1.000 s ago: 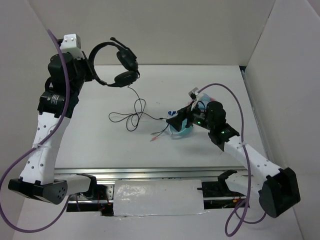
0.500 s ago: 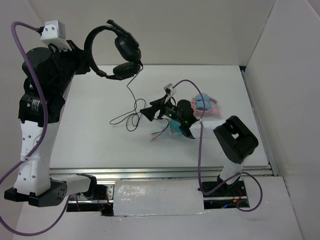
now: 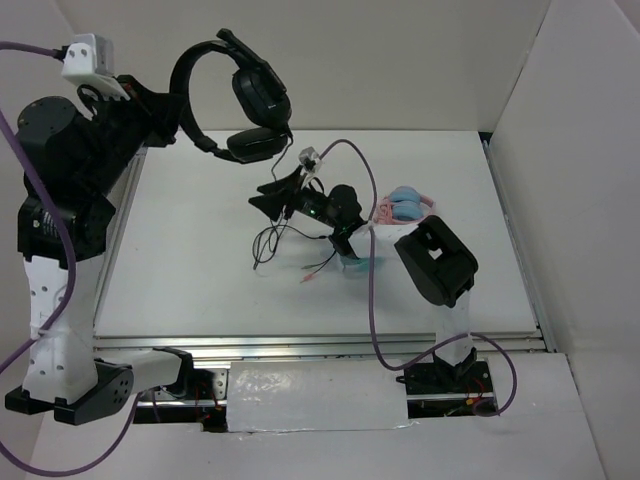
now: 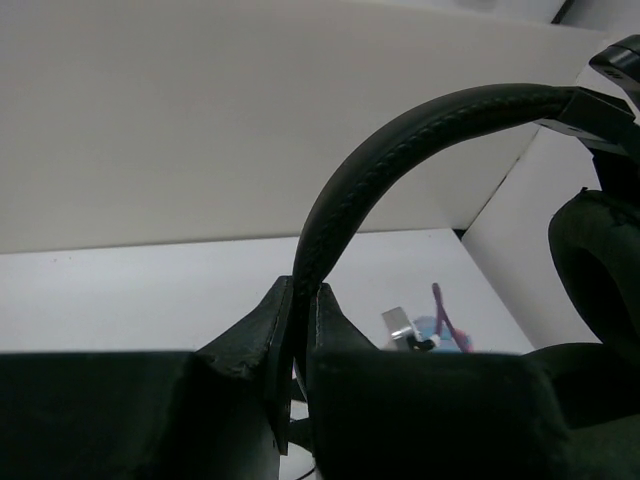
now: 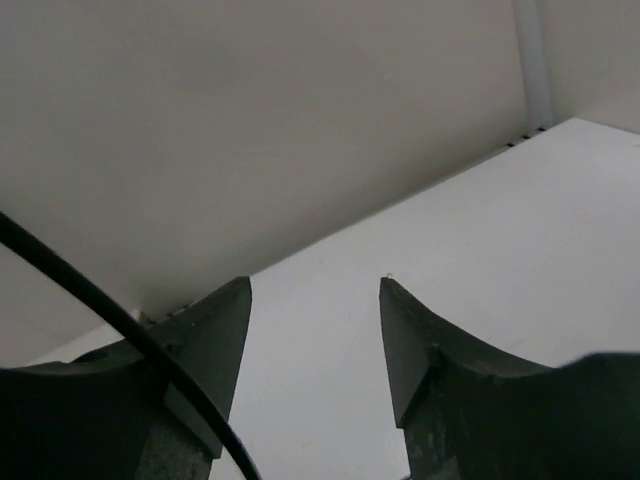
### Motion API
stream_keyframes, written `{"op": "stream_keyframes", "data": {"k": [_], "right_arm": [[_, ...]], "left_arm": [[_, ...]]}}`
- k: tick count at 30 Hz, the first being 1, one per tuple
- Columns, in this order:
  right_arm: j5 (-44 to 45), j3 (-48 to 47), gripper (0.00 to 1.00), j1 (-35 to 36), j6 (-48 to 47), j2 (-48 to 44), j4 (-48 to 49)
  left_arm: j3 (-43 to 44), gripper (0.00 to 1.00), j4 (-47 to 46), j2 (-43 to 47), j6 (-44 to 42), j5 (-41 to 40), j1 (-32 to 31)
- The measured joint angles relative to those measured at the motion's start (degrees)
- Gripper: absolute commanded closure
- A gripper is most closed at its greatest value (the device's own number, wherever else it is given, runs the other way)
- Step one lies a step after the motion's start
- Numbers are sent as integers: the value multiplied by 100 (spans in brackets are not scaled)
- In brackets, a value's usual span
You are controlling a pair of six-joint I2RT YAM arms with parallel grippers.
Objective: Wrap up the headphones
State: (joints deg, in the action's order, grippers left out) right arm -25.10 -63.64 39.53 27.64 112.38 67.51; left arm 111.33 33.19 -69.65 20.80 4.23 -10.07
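My left gripper [image 3: 172, 128] is shut on the black headband of the headphones [image 3: 255, 100] and holds them high above the table's far left. In the left wrist view the headband [image 4: 400, 140] runs up from between my fingers [image 4: 300, 292], with an earcup [image 4: 600, 260] at the right edge. The thin black cable [image 3: 266, 238] hangs from the lower earcup to a loose tangle on the table. My right gripper [image 3: 264, 196] is open and empty just under the earcups, beside the hanging cable. In the right wrist view the cable [image 5: 100, 300] crosses over the left finger and into the gap between the jaws [image 5: 315, 290] at the bottom.
Teal headphones [image 3: 356, 262] lie on the table under my right forearm. Pink-and-blue headphones [image 3: 405, 205] lie to the right of them. A cable end with red tips [image 3: 315, 272] lies near the teal pair. White walls close the back and right side.
My left arm has lifted the headphones higher, pulling the cable up. My right arm has swung left from over the teal headphones to beside the hanging cable, still open.
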Motion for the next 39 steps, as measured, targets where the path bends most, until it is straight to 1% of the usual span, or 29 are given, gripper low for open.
{"op": "stream_keyframes", "data": {"k": [3, 5, 6, 9, 12, 14, 16, 18, 20, 22, 25, 29, 33, 35, 39], "right_arm": [[-330, -542, 72, -26, 109, 302, -179], [-522, -761, 82, -79, 79, 354, -461], [-597, -807, 85, -111, 33, 332, -616], [-734, -815, 90, -337, -319, 109, -1377], [-866, -815, 93, -824, -946, -282, -2492], [-881, -824, 98, -1346, -1517, -684, -3366], [-855, -903, 100, -1860, -2009, -1086, -4153], [-809, -1126, 100, -2371, -2490, -1460, -4944], [-619, -1569, 100, -2697, -3073, -1764, -5786], [-348, -2006, 100, -2693, -3637, -1919, -6343], [295, -2664, 100, -2345, -4542, -2048, -7173], [1091, -3403, 100, -1849, -5525, -2050, -8255], [1729, -3821, 100, -1644, -5930, -1980, -8937], [2035, -3862, 100, -1523, -6017, -1978, -9119], [2649, -3777, 100, -1191, -6074, -1996, -9237]], "left_arm": [[205, 100, -90, 57, 28, 153, 0], [116, 100, -221, 214, 31, 369, 0], [-96, 100, -385, 365, 31, 476, 0], [-1113, 100, -870, 1003, -4, 883, 0], [-2009, 100, -1292, 1416, -188, 1541, 0], [-2369, 100, -1486, 1462, -417, 2041, -7], [-2830, 100, -1731, 1456, -732, 2514, -68], [-3307, 100, -1917, 1408, -962, 2697, -168], [-3777, 100, -1950, 1375, -1202, 2763, -339], [-4009, 100, -1888, 1322, -1471, 2774, -562], [-4048, 100, -1773, 1169, -1805, 2555, -992], [-4048, 100, -1668, 1045, -2299, 1928, -1801], [-4037, 100, -1665, 767, -2540, 793, -2618], [-4006, 100, -1596, 468, -2522, 4, -2959], [-3985, 100, -1346, -129, -2437, -1139, -3211]]}}
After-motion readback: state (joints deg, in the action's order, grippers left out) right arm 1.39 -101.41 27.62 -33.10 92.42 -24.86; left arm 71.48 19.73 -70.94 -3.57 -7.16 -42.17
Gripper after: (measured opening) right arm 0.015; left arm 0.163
